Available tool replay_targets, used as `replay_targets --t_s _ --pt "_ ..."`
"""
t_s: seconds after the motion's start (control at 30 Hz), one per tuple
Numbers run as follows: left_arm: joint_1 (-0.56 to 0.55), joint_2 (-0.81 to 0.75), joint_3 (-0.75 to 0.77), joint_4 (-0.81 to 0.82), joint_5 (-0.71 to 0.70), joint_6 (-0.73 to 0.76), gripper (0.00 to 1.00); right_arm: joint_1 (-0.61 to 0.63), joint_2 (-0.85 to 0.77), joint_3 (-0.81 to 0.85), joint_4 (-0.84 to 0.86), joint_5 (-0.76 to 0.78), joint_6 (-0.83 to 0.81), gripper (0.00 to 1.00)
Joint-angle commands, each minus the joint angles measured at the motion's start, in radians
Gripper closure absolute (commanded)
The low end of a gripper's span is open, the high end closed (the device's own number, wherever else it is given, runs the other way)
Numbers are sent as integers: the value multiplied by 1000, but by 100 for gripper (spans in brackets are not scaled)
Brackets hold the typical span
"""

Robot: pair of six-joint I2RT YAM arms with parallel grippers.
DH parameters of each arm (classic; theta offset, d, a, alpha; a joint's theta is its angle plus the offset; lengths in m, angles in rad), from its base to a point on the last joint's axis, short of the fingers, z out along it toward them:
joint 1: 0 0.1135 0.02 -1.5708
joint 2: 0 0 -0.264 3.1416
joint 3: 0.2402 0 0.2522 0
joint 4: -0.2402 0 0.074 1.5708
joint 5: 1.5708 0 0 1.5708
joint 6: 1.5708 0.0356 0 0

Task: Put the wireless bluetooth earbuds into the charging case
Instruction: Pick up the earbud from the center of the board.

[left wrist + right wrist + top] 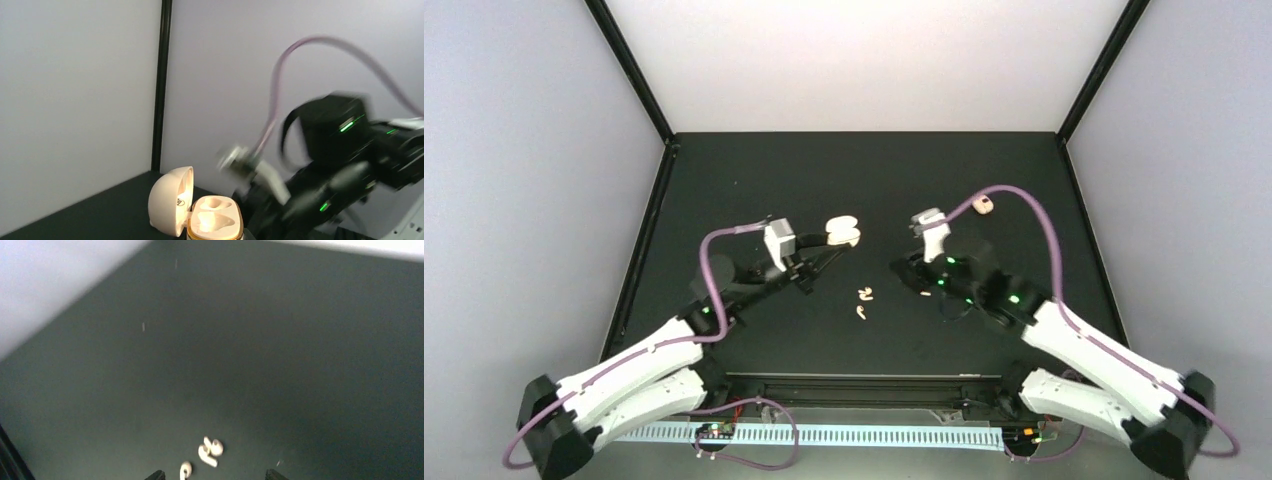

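The left gripper [829,240] was clamped on the cream charging case [844,232], whose lid [169,206] stood hinged open beside the two moulded wells [214,220] seen in the left wrist view. The wireless bluetooth earbuds [864,296] lay loose on the black table [754,180] at about 5 o'clock from the case, two close together and a third just beside them toward 6 o'clock. The right gripper [902,268], at about 2 o'clock from the earbuds, had its fingertips [156,474] spread wide with nothing between them.
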Motion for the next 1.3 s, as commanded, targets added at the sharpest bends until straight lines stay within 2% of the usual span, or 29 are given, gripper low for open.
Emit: replay_targets --t_s 0.0,0.1,0.27,0.47,0.8,1.27 --pt "4 -167 -9 -135 -32 58 98 0 218 35 -46 -201 4 51" --pt "5 -262 -28 -177 -37 73 98 22 355 55 -13 -262 22 53" --pt "5 -374 -69 -219 -49 78 98 56 529 103 4 -277 101 53" --pt "5 -455 -105 -287 -88 89 98 73 708 196 -78 -273 177 57" --pt "5 -513 -131 -308 -117 88 98 103 851 297 -208 -200 205 59" --pt "5 -506 -131 -317 -119 74 98 110 936 350 -230 -190 196 63"
